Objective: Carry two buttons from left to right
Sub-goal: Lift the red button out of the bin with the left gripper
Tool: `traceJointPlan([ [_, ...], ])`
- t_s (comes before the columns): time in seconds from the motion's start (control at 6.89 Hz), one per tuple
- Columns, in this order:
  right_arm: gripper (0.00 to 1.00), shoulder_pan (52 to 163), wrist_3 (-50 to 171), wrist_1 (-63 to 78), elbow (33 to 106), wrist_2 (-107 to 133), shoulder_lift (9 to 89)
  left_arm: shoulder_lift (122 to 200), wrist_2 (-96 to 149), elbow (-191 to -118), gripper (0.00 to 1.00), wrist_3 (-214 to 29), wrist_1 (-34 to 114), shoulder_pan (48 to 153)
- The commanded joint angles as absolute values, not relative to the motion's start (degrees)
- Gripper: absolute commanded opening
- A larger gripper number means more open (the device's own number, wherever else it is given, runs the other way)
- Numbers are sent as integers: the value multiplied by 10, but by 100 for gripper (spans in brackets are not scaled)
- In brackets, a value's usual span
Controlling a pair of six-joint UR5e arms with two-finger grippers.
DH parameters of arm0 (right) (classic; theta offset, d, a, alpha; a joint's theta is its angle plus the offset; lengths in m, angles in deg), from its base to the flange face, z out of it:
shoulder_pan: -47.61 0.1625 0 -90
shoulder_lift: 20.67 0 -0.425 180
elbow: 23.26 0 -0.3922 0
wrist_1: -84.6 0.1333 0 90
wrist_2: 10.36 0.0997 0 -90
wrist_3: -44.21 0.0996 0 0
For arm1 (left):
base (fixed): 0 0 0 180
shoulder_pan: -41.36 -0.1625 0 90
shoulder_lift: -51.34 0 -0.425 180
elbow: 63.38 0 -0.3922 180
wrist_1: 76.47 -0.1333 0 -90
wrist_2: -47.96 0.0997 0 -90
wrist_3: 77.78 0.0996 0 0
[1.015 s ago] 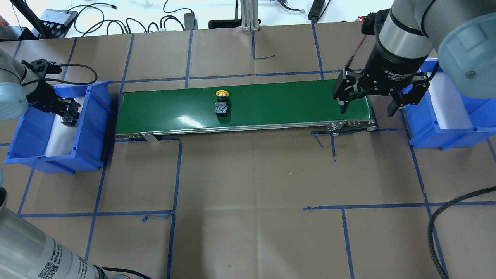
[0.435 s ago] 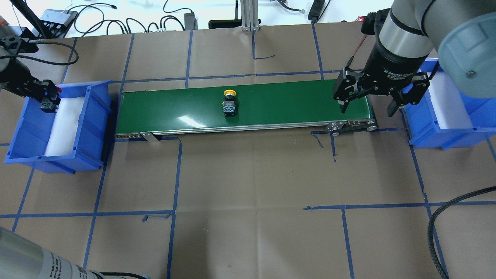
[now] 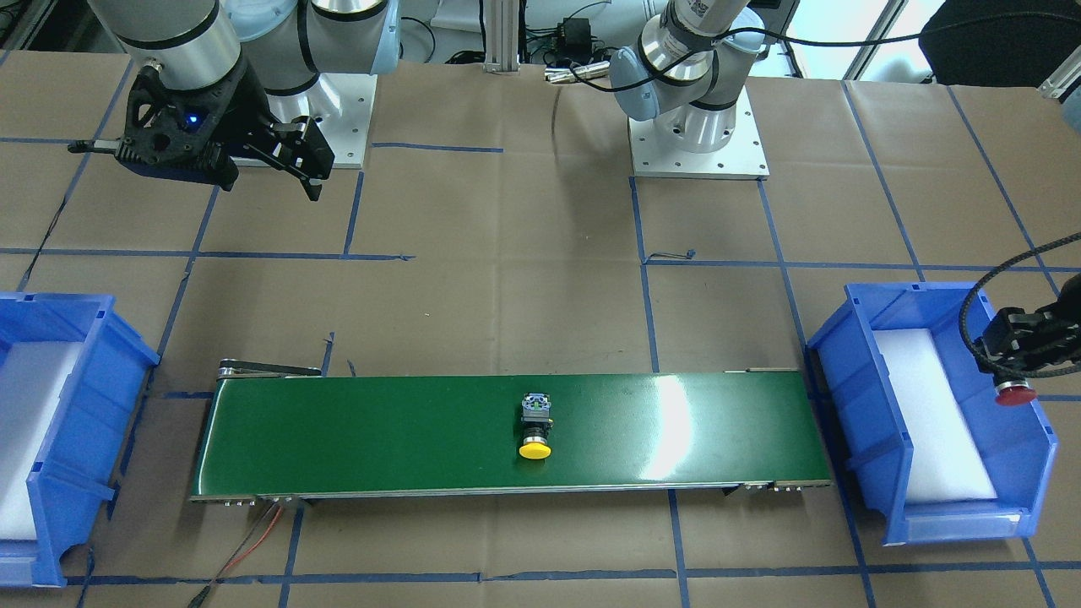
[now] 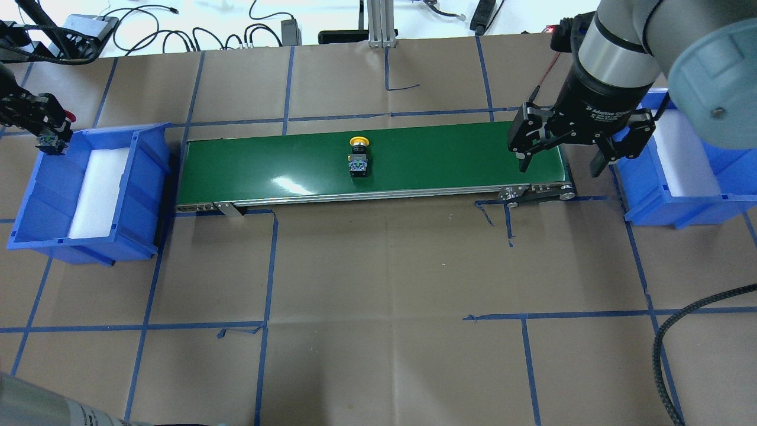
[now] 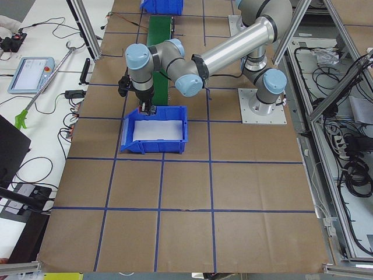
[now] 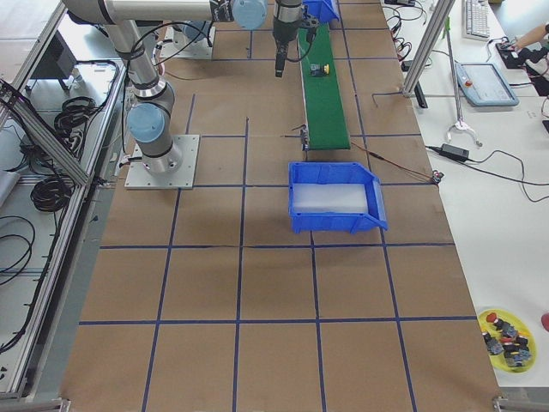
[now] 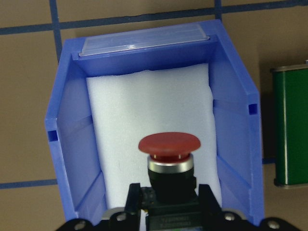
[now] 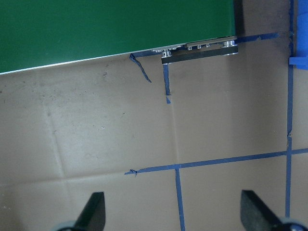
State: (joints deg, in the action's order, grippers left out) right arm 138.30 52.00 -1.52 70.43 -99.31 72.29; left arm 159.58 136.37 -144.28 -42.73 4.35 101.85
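Red in the cap and silver at the collar, the red button (image 7: 169,144) is sitting clamped by its lower body between the narrowed fingers of the left gripper (image 7: 169,202). It is hanging raised over the left bin (image 4: 148,171), above the white foam liner (image 7: 144,106). The yellow button (image 4: 358,157) is lying on its side near the middle of the green conveyor belt (image 4: 443,160), well apart from both bins. The right gripper (image 4: 559,168) is hovering over the bare table in front of the belt's right end, beside the right bin (image 4: 650,195), with its fingers spread wide and holding nothing.

Hazards, as judged:
- The grip is bearing only on the button's lower body. A fast swing toward the belt could let the part rotate or slip out.
- A release from height could make the round cap roll the part off the belt edge.
- A late closure of the right gripper could let the yellow button run off the belt's end.

Changes against the earlier overhead views:
- The left gripper is no longer down inside the left bin. It is now standing higher, toward the bin's outer far corner.
- The yellow button is lying further right along the belt, so the belt appears to be running.
- The right gripper is keeping the same position and the same opening.
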Motion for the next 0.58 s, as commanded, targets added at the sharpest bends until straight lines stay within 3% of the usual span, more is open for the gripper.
traceJointPlan([
  [0.0,100,1383,519,-16,704,-993,722,1586,1366,-1442,10,-493,60,1080],
  [0.44,100,1382,517,-20,708,-992,721,1588,1365,-1450,10,-630,54,1168],
])
